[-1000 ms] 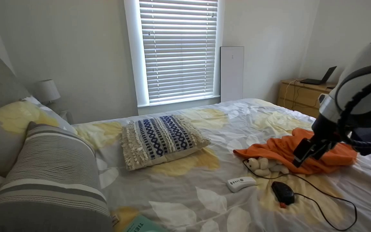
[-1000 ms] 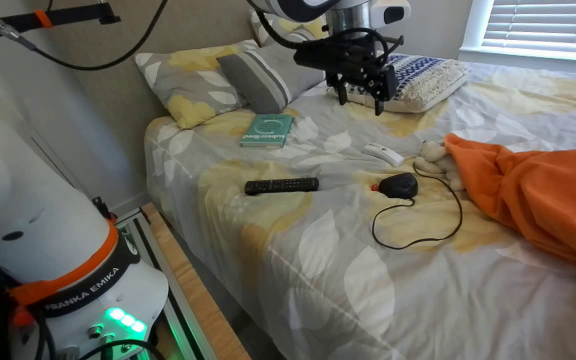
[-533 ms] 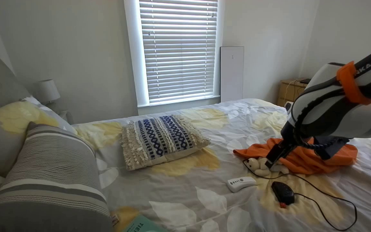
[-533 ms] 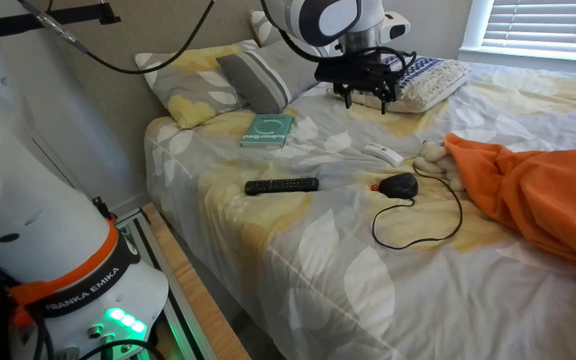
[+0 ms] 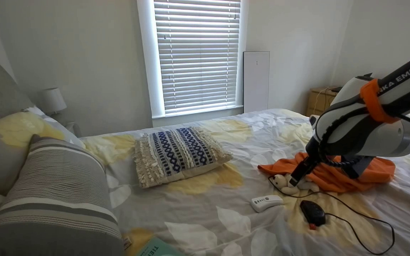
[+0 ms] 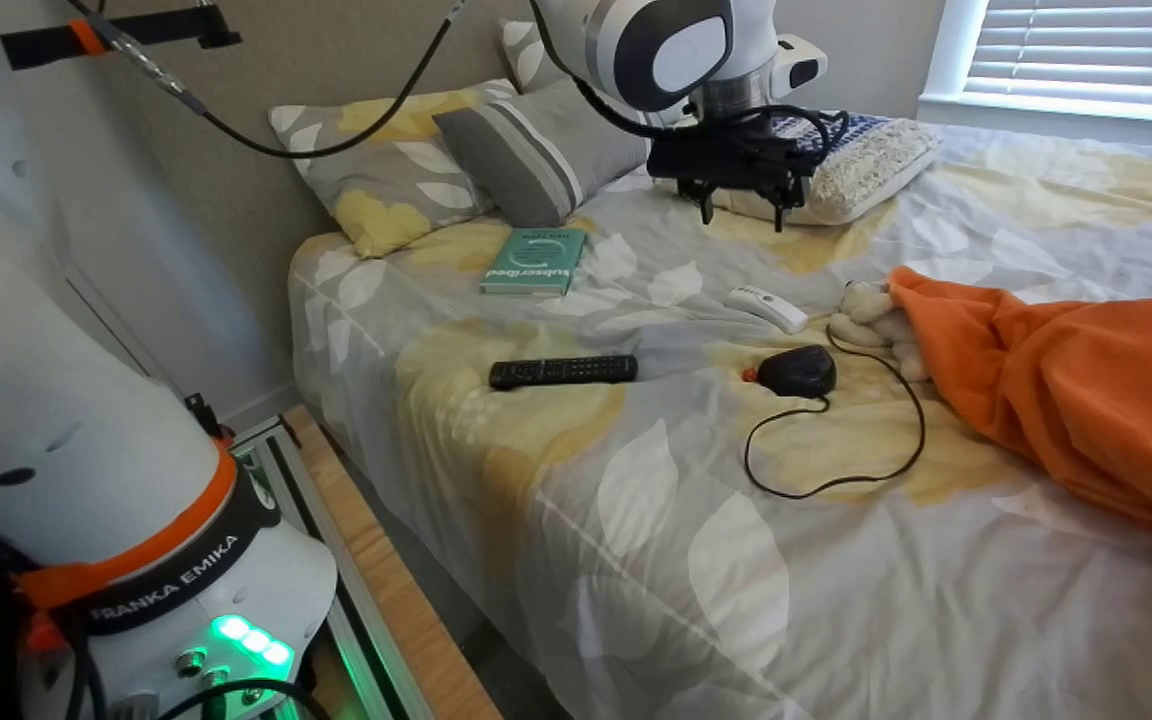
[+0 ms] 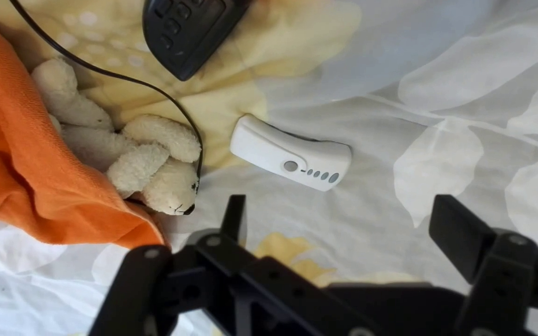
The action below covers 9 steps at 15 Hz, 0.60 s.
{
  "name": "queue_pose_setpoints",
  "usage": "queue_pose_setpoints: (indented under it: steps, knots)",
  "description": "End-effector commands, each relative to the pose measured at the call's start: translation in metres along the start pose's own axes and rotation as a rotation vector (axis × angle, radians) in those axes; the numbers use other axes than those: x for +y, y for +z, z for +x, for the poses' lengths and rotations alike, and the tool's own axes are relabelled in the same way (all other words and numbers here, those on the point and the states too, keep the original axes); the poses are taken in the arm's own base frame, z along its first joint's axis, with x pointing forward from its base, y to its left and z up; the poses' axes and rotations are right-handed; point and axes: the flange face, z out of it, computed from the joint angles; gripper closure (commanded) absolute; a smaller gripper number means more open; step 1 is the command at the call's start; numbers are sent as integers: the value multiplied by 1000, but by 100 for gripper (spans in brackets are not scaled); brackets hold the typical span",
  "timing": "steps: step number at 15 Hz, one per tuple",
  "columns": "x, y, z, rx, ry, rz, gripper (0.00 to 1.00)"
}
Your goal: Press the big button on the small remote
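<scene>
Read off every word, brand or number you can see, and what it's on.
"FRANKA EMIKA": robot base.
"NKA EMIKA": robot arm; orange strap covers the start.
"subscribed": teal book, slightly blurred; smaller print unreadable.
"TIE", then cut off: same teal book, in an exterior view.
Black remote, white panel: markings too small to read.
Small remote: no readable lettering.

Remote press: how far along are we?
Done: small remote is in the wrist view, buttons up. In hand: open fingers hang above the bed, holding nothing, not touching the remote. Left: line up, descend and press, probably on the round grey button.
</scene>
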Motion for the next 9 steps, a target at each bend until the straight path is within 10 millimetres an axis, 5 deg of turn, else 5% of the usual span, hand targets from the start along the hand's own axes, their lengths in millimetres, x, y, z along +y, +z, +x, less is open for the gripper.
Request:
queue_pose_setpoints:
  steps: [1, 5, 9]
  knots:
    - [-1, -1, 1, 0, 0, -1, 0]
    - [0, -1, 1, 0, 0, -1, 0]
    - [-5, 21, 18, 14, -36, 41, 0]
